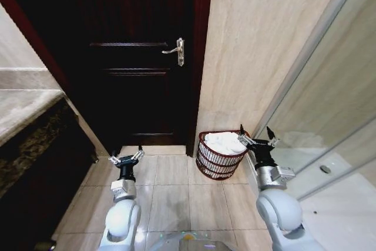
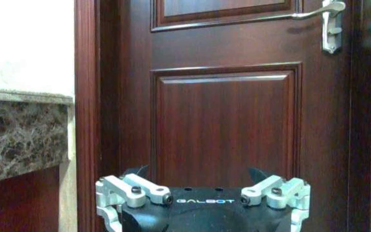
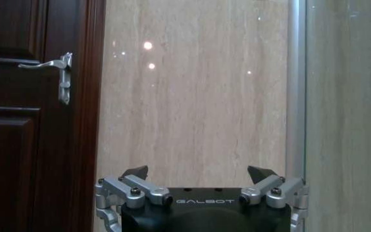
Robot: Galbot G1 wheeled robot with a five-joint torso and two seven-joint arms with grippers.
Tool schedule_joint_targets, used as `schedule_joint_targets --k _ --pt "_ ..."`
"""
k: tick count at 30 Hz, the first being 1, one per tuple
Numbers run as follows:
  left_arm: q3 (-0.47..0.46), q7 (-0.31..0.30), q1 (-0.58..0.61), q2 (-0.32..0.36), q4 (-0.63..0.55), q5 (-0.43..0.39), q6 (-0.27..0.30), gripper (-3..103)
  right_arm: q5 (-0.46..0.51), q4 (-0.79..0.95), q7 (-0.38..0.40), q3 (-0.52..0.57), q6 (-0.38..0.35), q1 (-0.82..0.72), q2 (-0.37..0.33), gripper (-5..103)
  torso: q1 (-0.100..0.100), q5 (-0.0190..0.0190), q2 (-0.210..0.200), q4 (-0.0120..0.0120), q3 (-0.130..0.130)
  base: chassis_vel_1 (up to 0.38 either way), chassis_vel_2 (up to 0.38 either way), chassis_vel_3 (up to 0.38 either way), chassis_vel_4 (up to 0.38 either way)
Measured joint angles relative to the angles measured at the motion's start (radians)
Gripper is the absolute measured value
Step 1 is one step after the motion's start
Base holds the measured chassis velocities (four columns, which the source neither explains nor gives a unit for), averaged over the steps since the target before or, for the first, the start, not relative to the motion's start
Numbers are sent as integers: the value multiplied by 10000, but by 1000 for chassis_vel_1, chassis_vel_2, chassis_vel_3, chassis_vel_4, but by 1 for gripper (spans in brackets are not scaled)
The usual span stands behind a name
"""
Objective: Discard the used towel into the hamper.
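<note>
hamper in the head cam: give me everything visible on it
The hamper is a small round basket of dark red-brown openwork wire, tapering toward its base. It stands upright on the tiled floor, against the beige wall just right of the dark wooden door. A crumpled white towel fills its top, heaped about level with the rim. The right gripper, open, hovers beside its right rim; whether they touch cannot be told.

Right of centre, the hamper (image 1: 221, 156) stands on the tiled floor (image 1: 170, 198) against the beige wall (image 1: 258, 45), a white towel (image 1: 224, 143) lying inside. The right gripper (image 1: 256, 134) (fingers spread) hovers just beside its rim; the left gripper (image 1: 126, 157), also spread, hangs lower left before the dark door (image 1: 135, 57).
</note>
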Motion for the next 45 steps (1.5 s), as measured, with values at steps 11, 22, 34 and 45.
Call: schedule_joint_targets --k 11,22,34,45 --pt "-11 -61 -128 -11 116 -43 -17 100 89 179 68 22 -318 -164 -17 100 142 0 331 -1 189 0 0 0 0" --pt "35 -53 -196 -25 132 -10 -18 100 400 245 124 207 -461 -159 -162 100 358 0 830 -1 470 0 0 0 0" --pt "68 -76 -289 8 220 -91 19 100 380 177 39 194 -380 -88 -209 100 562 2 1316 -2 753 -41 -32 38 49" --pt "112 -146 -530 18 358 11 72 100 494 152 5 283 -329 -35 -322 100 764 -1 1774 4 1005 14 12 4 5"
